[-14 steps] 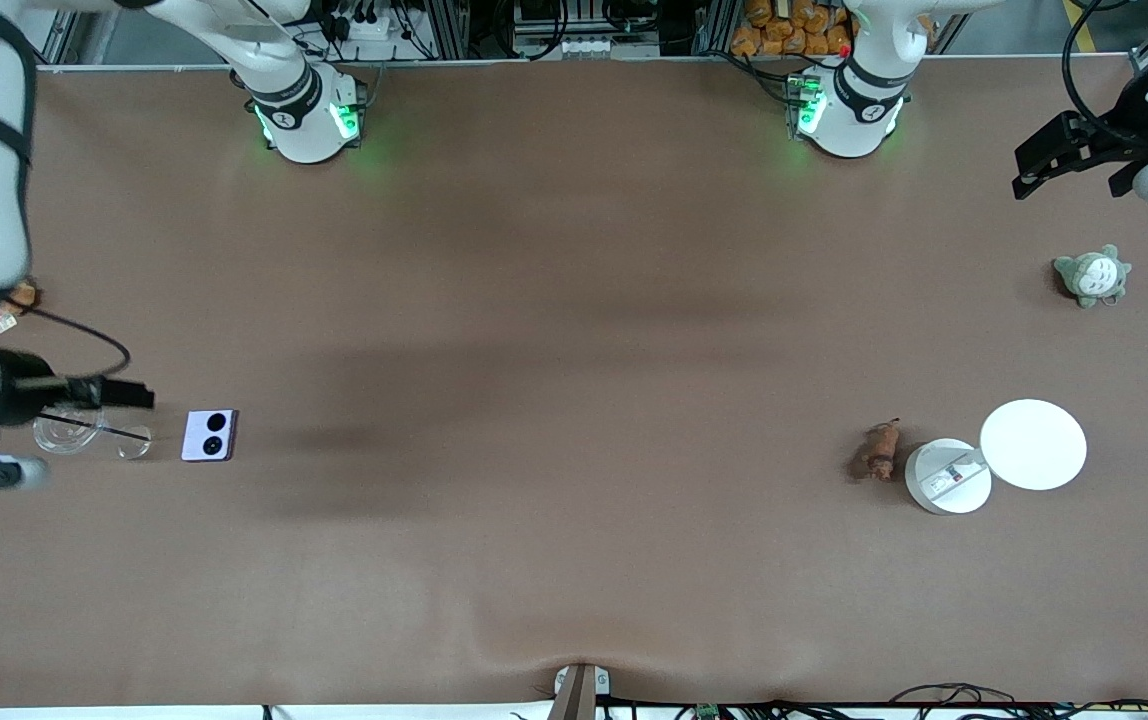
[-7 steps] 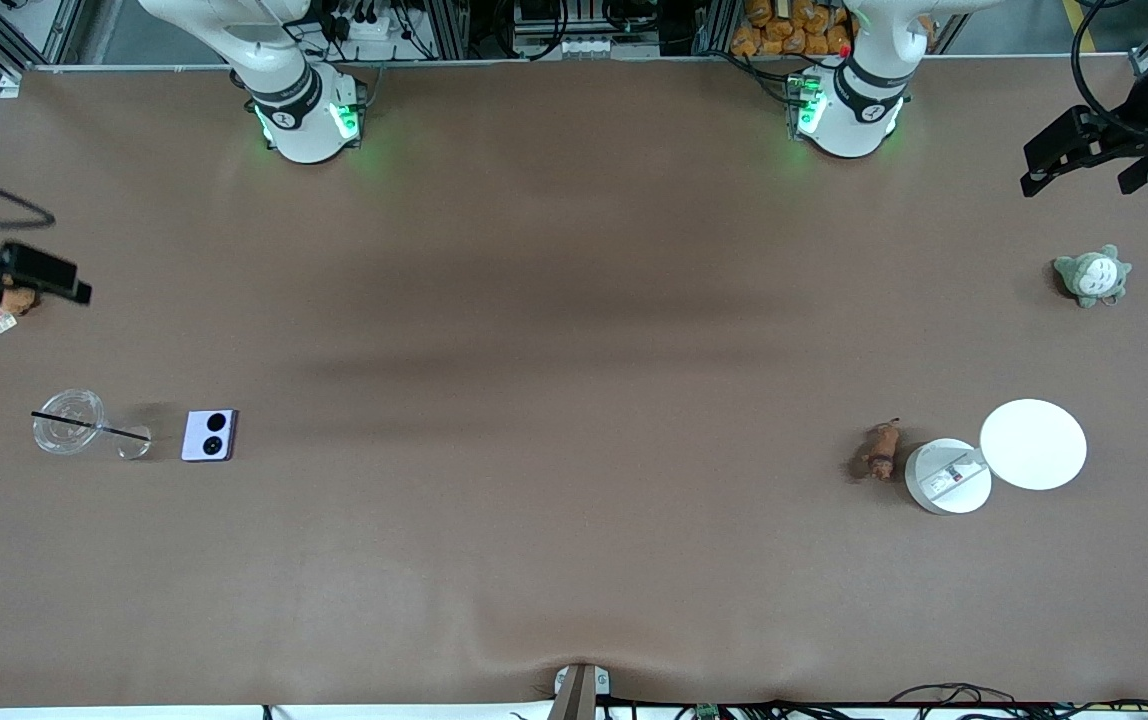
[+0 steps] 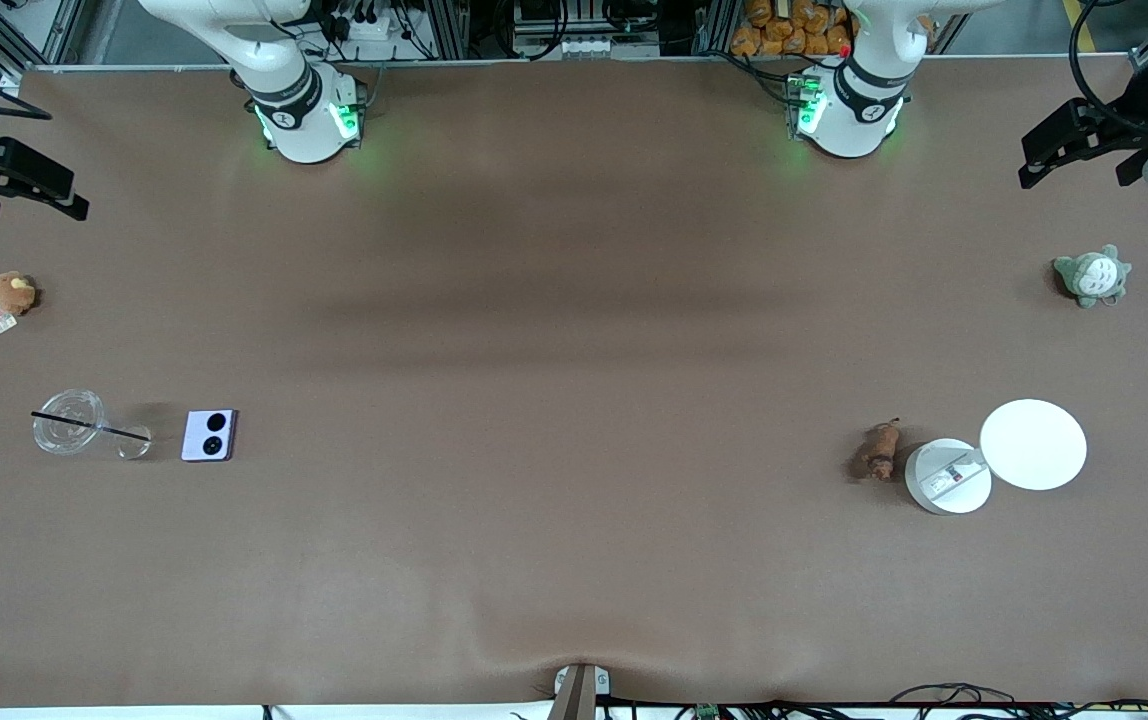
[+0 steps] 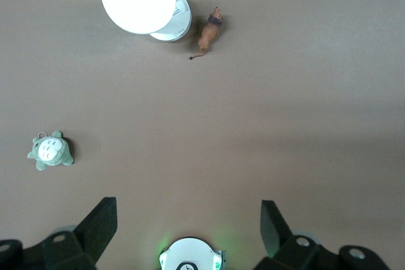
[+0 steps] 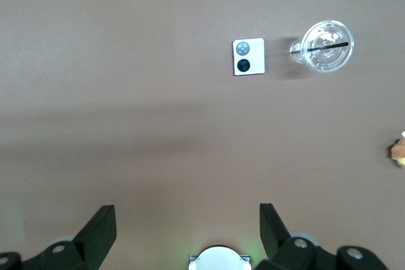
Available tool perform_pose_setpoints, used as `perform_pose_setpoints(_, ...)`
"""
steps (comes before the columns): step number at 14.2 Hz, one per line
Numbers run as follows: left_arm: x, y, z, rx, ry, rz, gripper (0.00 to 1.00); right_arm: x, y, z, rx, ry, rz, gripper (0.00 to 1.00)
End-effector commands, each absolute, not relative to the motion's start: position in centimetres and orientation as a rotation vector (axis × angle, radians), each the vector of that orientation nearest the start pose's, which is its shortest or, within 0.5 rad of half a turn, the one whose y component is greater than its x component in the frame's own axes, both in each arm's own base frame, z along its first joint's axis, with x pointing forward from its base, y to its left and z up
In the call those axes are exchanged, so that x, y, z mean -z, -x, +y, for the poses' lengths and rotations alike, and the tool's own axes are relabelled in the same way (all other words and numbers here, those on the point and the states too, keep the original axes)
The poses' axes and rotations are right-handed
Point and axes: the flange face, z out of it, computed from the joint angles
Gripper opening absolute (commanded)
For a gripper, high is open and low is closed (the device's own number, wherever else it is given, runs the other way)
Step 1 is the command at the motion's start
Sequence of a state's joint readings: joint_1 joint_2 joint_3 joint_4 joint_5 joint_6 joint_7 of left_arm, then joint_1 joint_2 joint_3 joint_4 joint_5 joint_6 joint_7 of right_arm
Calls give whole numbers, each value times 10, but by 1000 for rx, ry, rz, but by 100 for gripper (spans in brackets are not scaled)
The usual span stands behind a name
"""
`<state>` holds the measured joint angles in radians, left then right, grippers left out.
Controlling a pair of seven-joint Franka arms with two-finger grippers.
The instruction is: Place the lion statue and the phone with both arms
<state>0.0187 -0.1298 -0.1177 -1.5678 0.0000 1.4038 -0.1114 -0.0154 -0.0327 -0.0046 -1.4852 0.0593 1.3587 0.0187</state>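
The lion statue (image 3: pixel 880 452), a small reddish-brown figurine with a thin tail, lies on the table beside two white discs; it also shows in the left wrist view (image 4: pixel 207 31). The phone (image 3: pixel 209 435), pale lavender-white with two black circles, lies flat beside a clear cup; it also shows in the right wrist view (image 5: pixel 248 57). My left gripper (image 3: pixel 1074 155) is open and empty, high over the table's edge at the left arm's end. My right gripper (image 3: pixel 19 180) is open and empty, high over the edge at the right arm's end.
Two overlapping white discs (image 3: pixel 1032 444) lie beside the lion. A grey-green plush (image 3: pixel 1092 276) sits farther from the front camera than the discs. A clear cup with a black straw (image 3: pixel 68 422) lies by the phone. A round brown plush (image 3: pixel 9 293) sits near the right arm's end.
My right gripper has risen from already high near the cup and phone, swung away toward the table's edge and uncovered the brown plush. My left gripper has barely shifted.
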Motion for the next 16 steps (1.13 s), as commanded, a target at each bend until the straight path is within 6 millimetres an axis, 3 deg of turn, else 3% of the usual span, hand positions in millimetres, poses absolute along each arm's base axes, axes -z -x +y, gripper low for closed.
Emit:
perform_pose_setpoints(1, -683, -482, -53, -56, 3121, -26, 100, -650, -521, 2, -136, 3090, 45, 100)
perform_pose_setpoints(10, -683, -484, -35, 21, 3134, -65, 100, -650, -525, 4, -100, 3081, 45, 100)
perform_pose_setpoints(16, -690, -489, -36, 39, 3126, -54, 100, -648, -526, 3, -103, 3079, 47, 100)
